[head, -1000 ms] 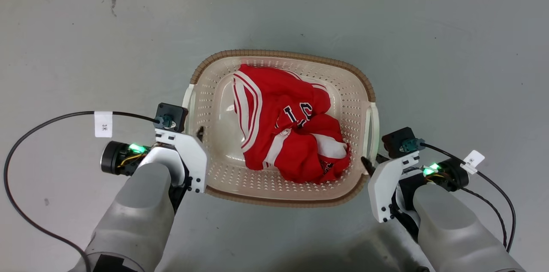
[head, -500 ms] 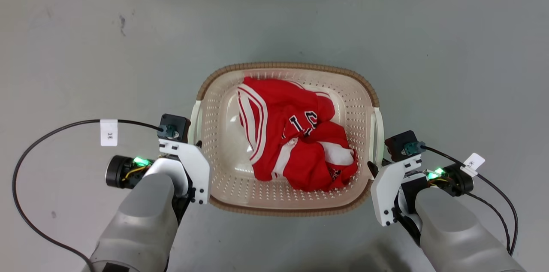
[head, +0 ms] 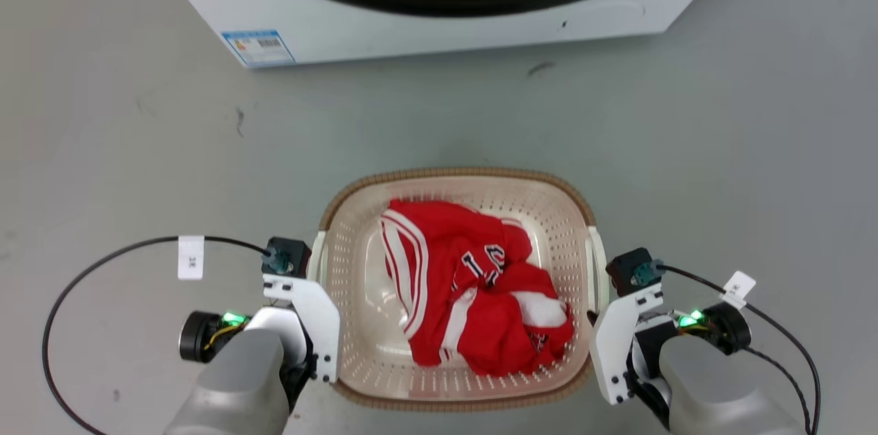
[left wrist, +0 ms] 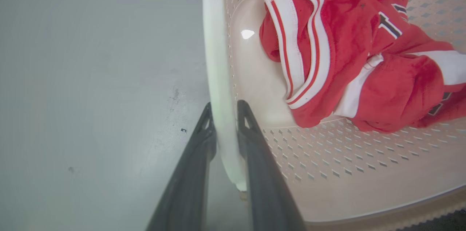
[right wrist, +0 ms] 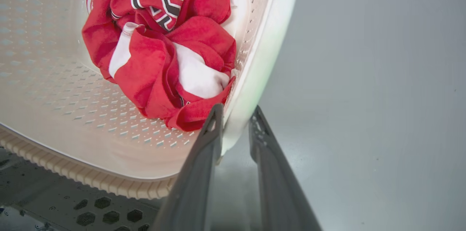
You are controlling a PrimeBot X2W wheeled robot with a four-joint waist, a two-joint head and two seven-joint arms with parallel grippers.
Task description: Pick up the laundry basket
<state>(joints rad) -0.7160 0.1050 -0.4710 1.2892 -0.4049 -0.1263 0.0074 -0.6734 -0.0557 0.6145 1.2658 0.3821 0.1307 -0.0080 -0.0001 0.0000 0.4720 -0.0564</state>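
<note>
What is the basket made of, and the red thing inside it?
The laundry basket looks like smooth cream plastic: shiny floor, neat rows of moulded holes. Its brown rim looks woven but is probably moulded plastic too. The red garment looks like soft cloth: it crumples, with sewn white stripes.

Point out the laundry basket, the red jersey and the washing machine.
laundry basket [head: 559,243]: head view, perforated right-hand wall.
red jersey [head: 439,263]: head view, plain red cloth near its middle.
washing machine [head: 439,33]: head view, white front panel.
</note>
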